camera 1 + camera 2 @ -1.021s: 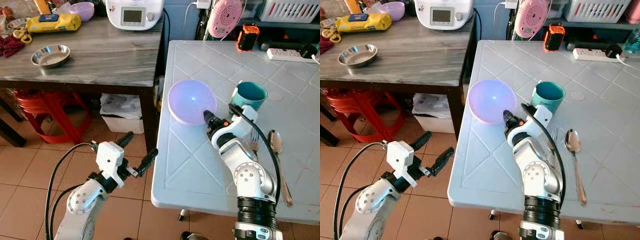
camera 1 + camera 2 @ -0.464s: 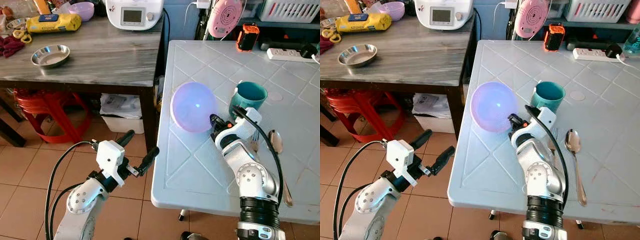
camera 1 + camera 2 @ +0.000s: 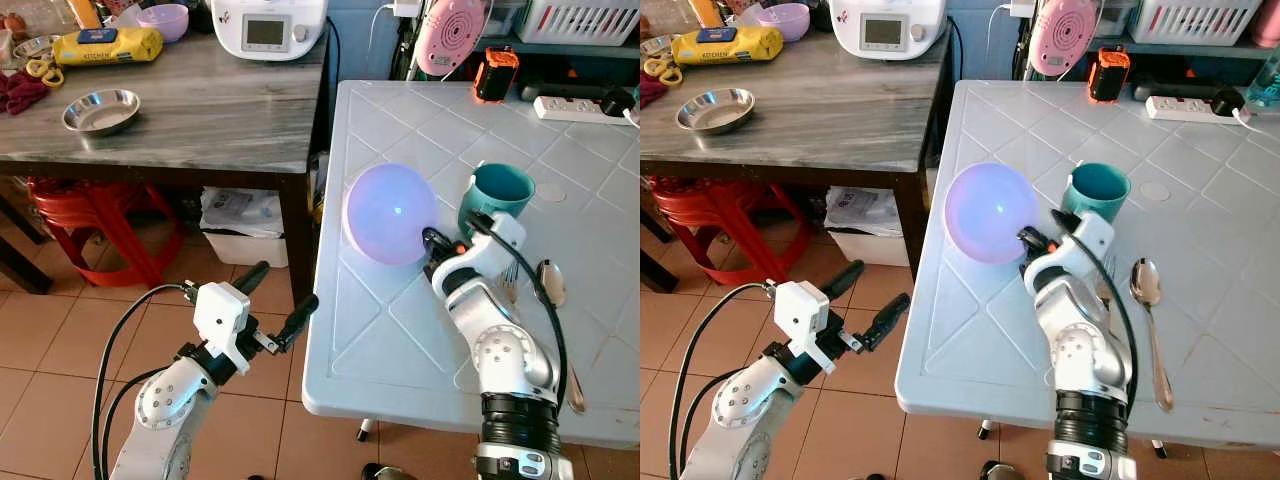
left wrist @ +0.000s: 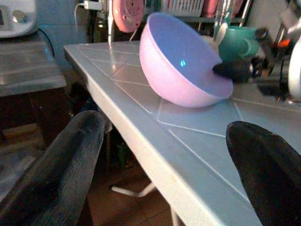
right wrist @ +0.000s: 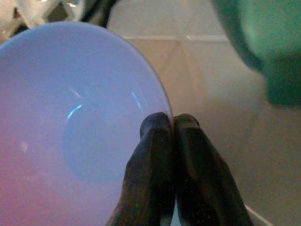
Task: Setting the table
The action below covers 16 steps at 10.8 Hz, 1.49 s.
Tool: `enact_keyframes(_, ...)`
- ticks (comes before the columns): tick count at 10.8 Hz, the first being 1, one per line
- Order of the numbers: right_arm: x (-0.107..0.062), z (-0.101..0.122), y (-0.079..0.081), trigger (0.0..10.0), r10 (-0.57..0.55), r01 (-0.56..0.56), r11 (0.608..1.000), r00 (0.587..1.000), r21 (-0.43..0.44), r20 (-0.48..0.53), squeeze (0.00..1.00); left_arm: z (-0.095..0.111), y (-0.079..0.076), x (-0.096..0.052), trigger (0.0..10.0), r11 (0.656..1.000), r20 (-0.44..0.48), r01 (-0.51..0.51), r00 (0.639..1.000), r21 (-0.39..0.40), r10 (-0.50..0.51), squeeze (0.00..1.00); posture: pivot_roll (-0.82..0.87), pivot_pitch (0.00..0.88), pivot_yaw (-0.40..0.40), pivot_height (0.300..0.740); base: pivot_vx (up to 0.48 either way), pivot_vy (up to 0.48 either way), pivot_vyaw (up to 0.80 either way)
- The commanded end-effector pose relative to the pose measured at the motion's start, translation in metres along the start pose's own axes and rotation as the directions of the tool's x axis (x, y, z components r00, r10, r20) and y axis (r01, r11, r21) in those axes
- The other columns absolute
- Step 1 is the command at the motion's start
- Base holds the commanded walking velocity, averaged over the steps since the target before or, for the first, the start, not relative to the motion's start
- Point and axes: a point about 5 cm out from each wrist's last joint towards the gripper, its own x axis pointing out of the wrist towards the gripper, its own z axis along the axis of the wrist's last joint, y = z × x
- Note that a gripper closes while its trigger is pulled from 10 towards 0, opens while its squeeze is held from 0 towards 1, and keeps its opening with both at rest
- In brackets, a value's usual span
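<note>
Right gripper (image 5: 170, 123), jaws pinched on the tilted lilac bowl (image 3: 390, 214) rim; left gripper (image 3: 277, 303) jaws wide; no writing legible.

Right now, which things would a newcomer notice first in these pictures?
First the purple bowl, tilted on the white table near its left edge, its rim pinched by the right tool. Just right of it stands a teal cup. The left tool hangs open over the tiled floor beside the table.

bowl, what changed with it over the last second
The right end effector, shut on the bowl's rim, has tipped it from a tilt on the white table further up onto its edge, the far rim lifted and the inside turned toward the robot. The mug, spoon and left end effector stayed put.
</note>
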Motion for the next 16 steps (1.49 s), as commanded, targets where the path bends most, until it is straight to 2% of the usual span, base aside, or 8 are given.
enact_keyframes(1,-0.003,0.01,0.013,0.0,0.057,-0.052,0.996,0.997,-0.066,0.061,0.0,0.0,0.004,-0.001,10.0,0.999,-0.003,-0.029,1.0,0.026,0.029,0.0,-0.04,0.147,0.035,0.74,0.0,0.0,0.0)
enact_keyframes(3,-0.009,0.02,0.025,0.0,0.128,-0.095,0.972,0.981,-0.214,0.145,0.0,0.003,0.017,0.003,10.0,0.984,0.007,-0.159,0.987,0.075,0.159,0.0,-0.05,0.144,0.035,0.74,0.0,0.0,0.0)
enact_keyframes(4,-0.012,0.024,0.026,0.6,0.137,-0.086,0.962,0.973,-0.259,0.187,0.0,0.0,0.022,0.006,10.0,0.972,0.002,-0.222,0.975,0.073,0.222,0.0,-0.04,0.142,0.032,0.74,0.0,0.0,0.0)
enact_keyframes(5,-0.014,0.024,0.026,0.4,0.14,-0.084,0.96,0.97,-0.267,0.198,0.0,-0.001,0.024,0.007,10.0,0.963,0.0,-0.26,0.966,0.067,0.26,0.0,-0.05,0.141,0.032,0.74,0.0,0.0,0.0)
enact_keyframes(6,-0.017,0.025,0.025,1.7,0.147,-0.079,0.952,0.966,-0.296,0.214,0.0,-0.002,0.028,0.009,10.0,0.944,-0.001,-0.323,0.946,0.071,0.324,0.0,-0.05,0.137,0.03,0.74,0.0,0.0,0.0)
enact_keyframes(7,-0.019,0.025,0.026,10.0,0.153,-0.079,0.946,0.963,-0.315,0.22,0.0,-0.003,0.029,0.011,10.0,0.938,-0.006,-0.344,0.939,0.053,0.345,0.0,-0.05,0.136,0.027,0.74,0.0,0.0,0.0)
enact_keyframes(12,-0.021,0.018,0.024,10.0,0.156,-0.076,0.936,0.964,-0.342,0.214,0.0,-0.009,0.022,0.016,10.0,0.942,-0.013,-0.336,0.942,0.027,0.336,0.0,-0.05,0.137,0.022,0.74,0.0,0.0,-0.2)
enact_keyframes(16,-0.022,0.016,0.024,10.0,0.156,-0.076,0.935,0.965,-0.346,0.21,0.0,-0.01,0.021,0.016,10.0,0.944,-0.013,-0.33,0.944,0.026,0.331,0.0,-0.05,0.141,0.024,0.74,0.0,0.343,-0.59)
